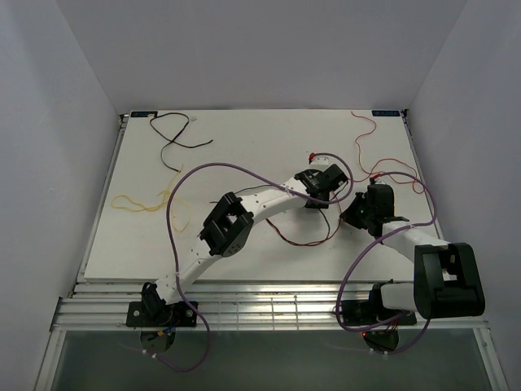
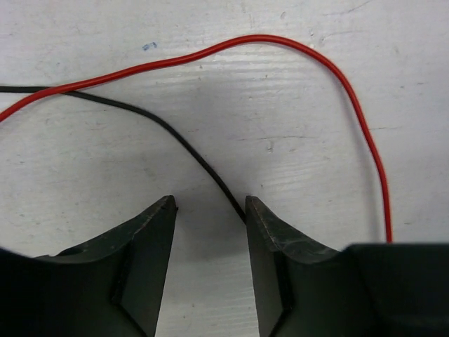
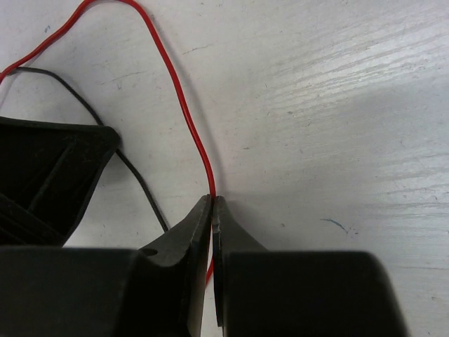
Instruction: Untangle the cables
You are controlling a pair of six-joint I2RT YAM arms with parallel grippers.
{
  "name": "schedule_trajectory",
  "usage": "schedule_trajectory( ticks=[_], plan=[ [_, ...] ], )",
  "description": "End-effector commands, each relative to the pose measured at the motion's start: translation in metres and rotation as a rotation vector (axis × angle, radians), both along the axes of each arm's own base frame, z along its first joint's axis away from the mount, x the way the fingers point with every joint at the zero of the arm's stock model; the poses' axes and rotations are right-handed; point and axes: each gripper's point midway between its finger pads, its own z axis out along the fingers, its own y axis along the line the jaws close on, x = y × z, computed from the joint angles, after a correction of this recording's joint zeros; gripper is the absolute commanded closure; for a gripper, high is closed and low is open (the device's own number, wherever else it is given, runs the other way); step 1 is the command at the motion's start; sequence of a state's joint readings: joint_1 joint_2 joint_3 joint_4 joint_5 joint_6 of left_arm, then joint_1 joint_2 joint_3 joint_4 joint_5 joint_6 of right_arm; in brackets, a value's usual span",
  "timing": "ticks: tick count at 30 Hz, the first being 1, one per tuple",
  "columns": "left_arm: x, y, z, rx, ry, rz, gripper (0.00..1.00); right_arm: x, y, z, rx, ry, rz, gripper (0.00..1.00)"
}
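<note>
Top external: the cables [image 1: 389, 160] are lying across the tabletop [image 1: 244, 138]; the left gripper [image 1: 319, 183] and right gripper [image 1: 370, 199] are sitting close together right of its centre. Left wrist: the jaws are standing partly apart, holding nothing, with the black cable [image 2: 175, 133] running into the gap and crossing the red cable [image 2: 280, 42]. Right wrist: the fingers [image 3: 189, 232] are pinching the red cable tight. Risk: pulling now could be tightening that crossing into a snag.
</note>
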State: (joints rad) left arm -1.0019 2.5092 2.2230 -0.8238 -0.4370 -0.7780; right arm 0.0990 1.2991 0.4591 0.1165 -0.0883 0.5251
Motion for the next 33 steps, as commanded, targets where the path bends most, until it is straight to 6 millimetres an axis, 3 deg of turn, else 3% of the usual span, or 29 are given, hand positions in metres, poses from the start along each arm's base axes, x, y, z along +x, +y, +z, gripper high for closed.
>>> schedule_trajectory(
  ticks=[1, 3, 8, 12, 13, 16, 18, 21, 22, 24, 25, 26, 27, 28, 31, 32, 33],
  plan=[
    [-0.019, 0.024, -0.031, 0.172, 0.046, -0.040, 0.46, 0.010, -0.001, 0.013, 0.011, -0.063, -0.016, 0.92],
    [-0.021, 0.032, -0.036, 0.221, 0.058, -0.060, 0.52, 0.010, -0.001, 0.013, 0.008, -0.065, -0.018, 0.92],
    [-0.032, 0.056, -0.054, 0.348, 0.108, -0.092, 0.51, 0.009, -0.003, 0.012, 0.002, -0.064, -0.022, 0.92],
    [-0.038, 0.076, -0.060, 0.408, 0.126, -0.082, 0.70, 0.009, -0.004, 0.012, -0.006, -0.068, -0.027, 0.92],
    [-0.043, 0.081, -0.067, 0.414, 0.147, -0.078, 0.97, 0.009, -0.005, 0.012, -0.010, -0.069, -0.026, 0.92],
    [-0.039, 0.086, -0.070, 0.429, 0.133, -0.092, 1.00, 0.009, -0.005, 0.012, -0.011, -0.069, -0.025, 0.92],
    [-0.029, 0.088, -0.062, 0.443, 0.078, -0.070, 1.00, 0.010, -0.004, 0.014, -0.013, -0.075, -0.017, 0.92],
    [-0.011, 0.091, -0.030, 0.420, -0.014, -0.003, 1.00, 0.014, -0.006, 0.021, -0.029, -0.099, -0.017, 0.92],
    [-0.005, 0.089, -0.007, 0.376, -0.047, 0.017, 1.00, 0.016, -0.008, 0.024, -0.034, -0.108, -0.024, 0.92],
    [0.005, 0.090, 0.015, 0.303, -0.080, 0.052, 1.00, 0.022, -0.010, 0.035, -0.044, -0.139, -0.030, 0.92],
    [0.011, 0.088, 0.050, 0.232, -0.123, 0.068, 1.00, 0.024, -0.010, 0.043, -0.046, -0.166, -0.031, 0.92],
    [0.016, 0.090, 0.061, 0.194, -0.154, 0.082, 1.00, 0.027, -0.013, 0.050, -0.053, -0.187, -0.042, 0.92],
    [0.025, 0.097, 0.077, 0.165, -0.182, 0.097, 1.00, 0.031, -0.014, 0.060, -0.056, -0.215, -0.048, 0.92],
    [0.029, 0.102, 0.117, 0.098, -0.242, 0.113, 1.00, 0.033, -0.014, 0.074, -0.060, -0.256, -0.045, 0.92],
    [0.052, 0.130, 0.163, 0.063, -0.393, 0.159, 1.00, 0.041, -0.029, 0.109, -0.115, -0.354, -0.106, 0.92],
    [0.062, 0.151, 0.194, 0.030, -0.477, 0.220, 1.00, 0.043, -0.036, 0.118, -0.145, -0.379, -0.133, 0.92],
    [0.067, 0.164, 0.207, 0.047, -0.510, 0.227, 1.00, 0.045, -0.039, 0.128, -0.158, -0.406, -0.143, 0.92]
  ],
)
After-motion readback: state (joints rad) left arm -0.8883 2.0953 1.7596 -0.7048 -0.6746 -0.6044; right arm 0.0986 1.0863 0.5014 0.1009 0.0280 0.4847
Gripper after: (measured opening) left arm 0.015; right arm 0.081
